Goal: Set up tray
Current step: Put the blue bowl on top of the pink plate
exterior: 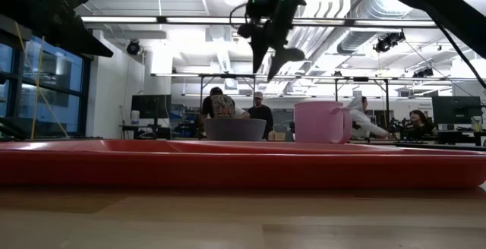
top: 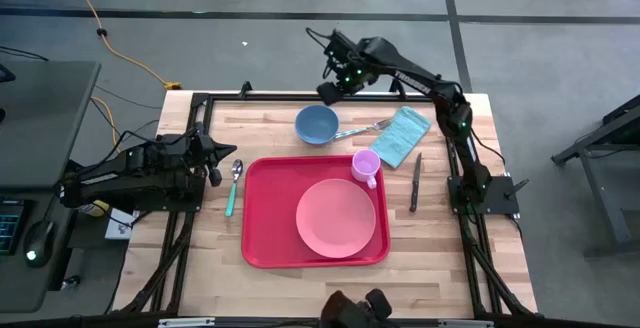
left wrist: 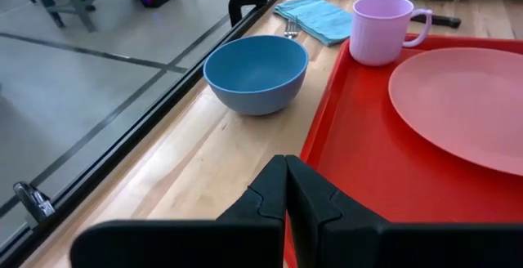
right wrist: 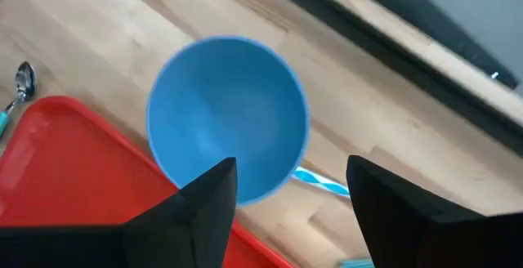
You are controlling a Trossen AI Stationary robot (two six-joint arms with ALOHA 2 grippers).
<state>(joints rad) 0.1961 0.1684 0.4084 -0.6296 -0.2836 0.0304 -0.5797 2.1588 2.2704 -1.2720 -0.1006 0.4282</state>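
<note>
Red tray (top: 266,218) holds a pink plate (top: 335,218) and pink mug (top: 365,164); the empty blue bowl (top: 316,124) sits beyond its far edge. The right gripper (top: 330,92) hovers spread apart and empty above the bowl; the left gripper (top: 212,160) rests closed, empty, left of the tray.

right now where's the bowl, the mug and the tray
bowl (top: 317,124), high view, inside bottom
mug (top: 366,165), high view, open top
tray (top: 268,218), high view, bare floor left of the plate

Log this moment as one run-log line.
right hand: open, above blue bowl | left hand: shut, parked at table's left edge | tray: holds plate, pink mug
</note>
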